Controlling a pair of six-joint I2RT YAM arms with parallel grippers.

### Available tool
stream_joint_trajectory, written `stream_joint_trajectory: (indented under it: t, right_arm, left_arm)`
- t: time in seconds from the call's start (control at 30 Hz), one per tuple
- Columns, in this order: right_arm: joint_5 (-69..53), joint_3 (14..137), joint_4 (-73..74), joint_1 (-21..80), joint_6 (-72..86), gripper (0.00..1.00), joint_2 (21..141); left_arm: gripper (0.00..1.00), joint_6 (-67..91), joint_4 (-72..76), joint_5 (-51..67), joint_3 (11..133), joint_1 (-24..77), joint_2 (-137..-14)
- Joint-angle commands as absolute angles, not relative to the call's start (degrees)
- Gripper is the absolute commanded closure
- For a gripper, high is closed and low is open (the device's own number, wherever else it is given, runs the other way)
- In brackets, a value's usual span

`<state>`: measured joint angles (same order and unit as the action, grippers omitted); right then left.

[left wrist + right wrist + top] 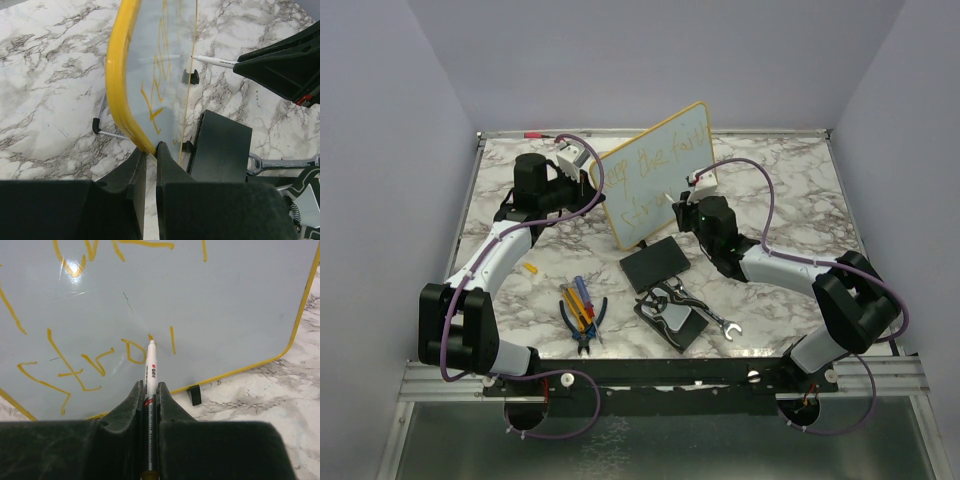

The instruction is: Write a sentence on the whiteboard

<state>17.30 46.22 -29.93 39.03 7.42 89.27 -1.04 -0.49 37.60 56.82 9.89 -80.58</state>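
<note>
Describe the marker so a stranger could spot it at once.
Find the whiteboard standing on the marble table, then the right claw close to its lower half. The marker is the thin white pen clamped in that claw, tip at the board beside the orange writing; the other slim tools lie flat with coloured handles.

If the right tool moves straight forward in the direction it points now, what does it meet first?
The whiteboard: the marker held in the right tool points at the lower line of the sentence, its tip seemingly at the surface.
</note>
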Motion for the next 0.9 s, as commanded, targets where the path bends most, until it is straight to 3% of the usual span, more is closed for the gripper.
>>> stream_joint_trajectory:
  t: [0.0,0.87]
  right_arm:
    - [15.66,47.55,-29.81,39.0,6.53,0.99,88.58]
    - [16.89,50.16,-31.02,38.99,6.49,0.99,92.48]
  left_arm:
    - [1.0,-3.25,-7.11,38.32,54.76,11.36,-81.74]
    - [1.0,-3.25,-7.12,38.41,54.92,11.41,-81.91]
